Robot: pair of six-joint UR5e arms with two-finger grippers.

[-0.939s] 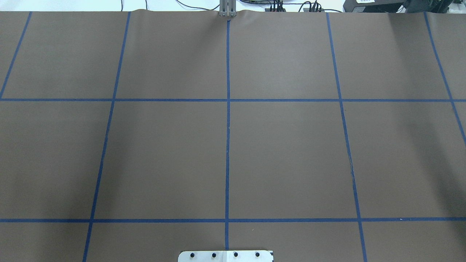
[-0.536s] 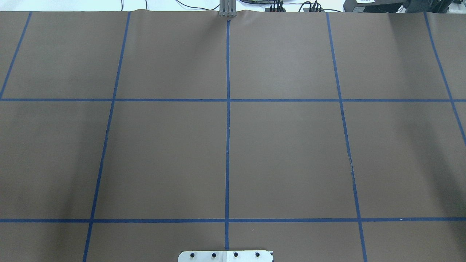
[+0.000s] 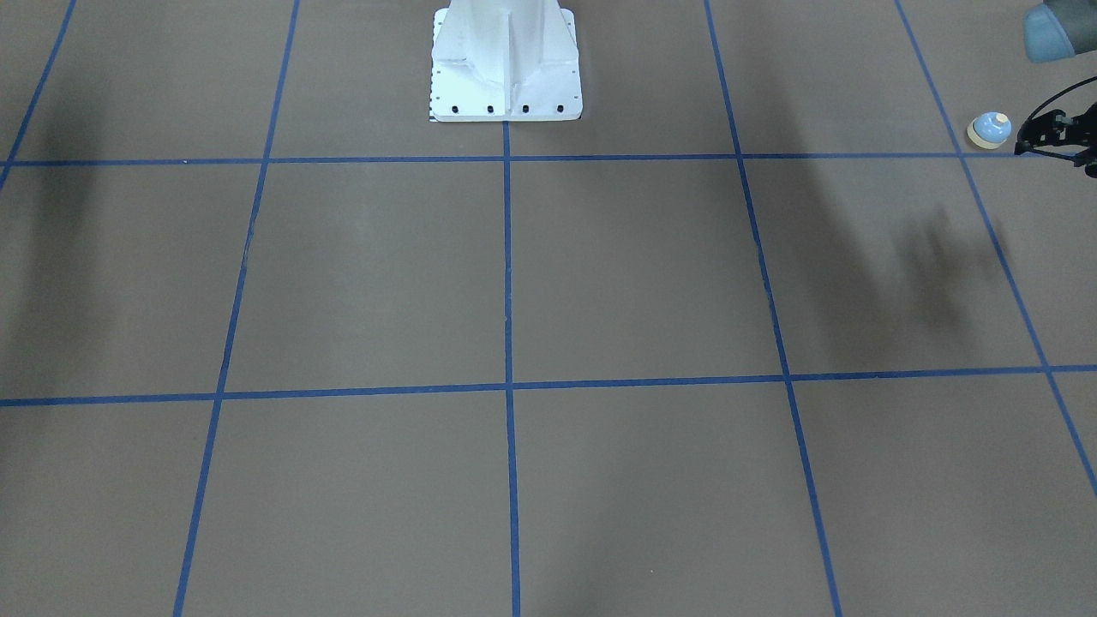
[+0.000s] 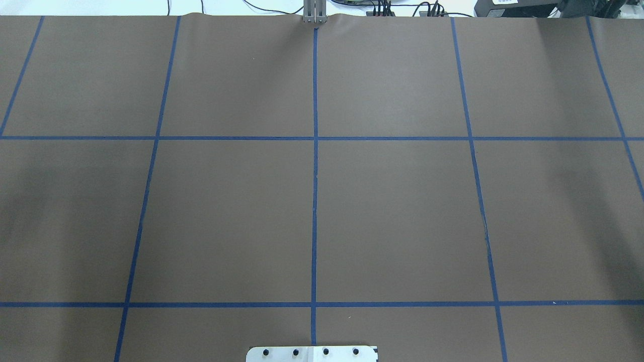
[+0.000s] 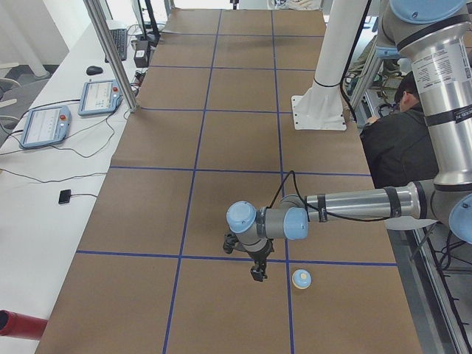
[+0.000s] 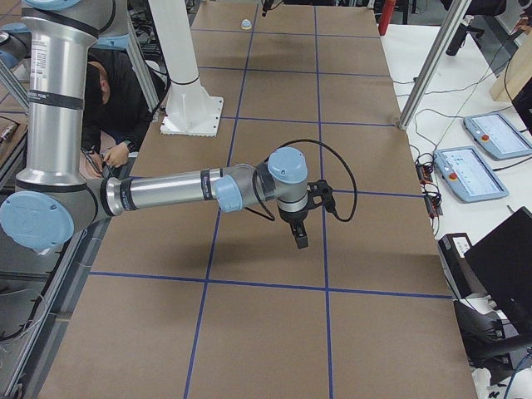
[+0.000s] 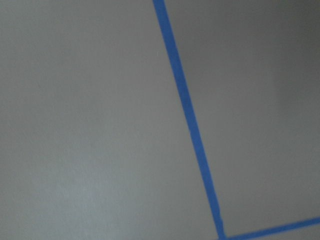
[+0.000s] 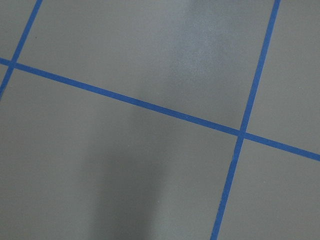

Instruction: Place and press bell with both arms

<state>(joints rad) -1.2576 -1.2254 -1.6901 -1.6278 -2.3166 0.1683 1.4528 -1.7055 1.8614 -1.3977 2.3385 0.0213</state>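
One bell (image 3: 990, 130) on the table (image 3: 600, 274), two arms reaching out over it.
Front view: the bell is sitting near a crossing of blue tape (image 3: 506, 257), just beside the left gripper (image 3: 1041, 137), which is running off the frame edge, so I cannot tell its finger spread. Overhead: tape grid and one pedestal plate (image 4: 312, 353) are showing. Left-end view: the left gripper is hanging beside the bell, not touching it; one operator (image 5: 398, 140) is sitting behind. Right-end view: the right gripper (image 6: 298, 235) is hovering well apart from the bell, and again I cannot tell its spread. Wrist views: tape lines, blurred in the left, sharp in the right.
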